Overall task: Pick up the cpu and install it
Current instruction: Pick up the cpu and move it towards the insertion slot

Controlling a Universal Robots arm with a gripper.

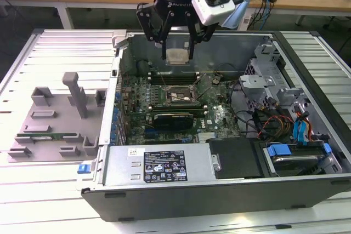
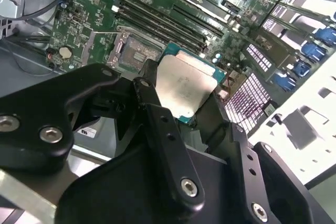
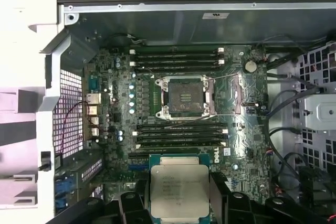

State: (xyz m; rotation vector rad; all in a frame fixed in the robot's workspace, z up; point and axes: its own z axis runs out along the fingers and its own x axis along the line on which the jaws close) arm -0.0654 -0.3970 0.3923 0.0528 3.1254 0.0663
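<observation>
1. The hand (image 1: 176,53) is pinching the cpu (image 1: 176,57) by two opposite edges, its black fingers pressing in from either side. The chip is sitting level between them, with its silvery top plate facing the wrist in both wrist views.
2. The cpu (image 3: 178,190) is hanging in the air over the open computer case (image 1: 219,187), clear of the motherboard (image 3: 244,140) below and touching nothing but the fingers.
3. By my judgement the pick-up is done and the carrying part of the install is in hand, as the chip is not yet seated.
4. The cpu socket (image 3: 184,96) is lying open and bare in the middle of the board. In the first wrist view a bank of memory slots (image 3: 178,136) is lying between it and the chip, so the two are apart.
5. Seating would call for squaring the chip's edges over the socket frame, keeping it flat, and lowering it gently, since a tilted or offset chip could harm the contacts.
6. Outward, the case is resting on a slatted white tabletop (image 1: 49,201), with a grey fixture tray (image 1: 33,130) at the exterior view's left.
</observation>
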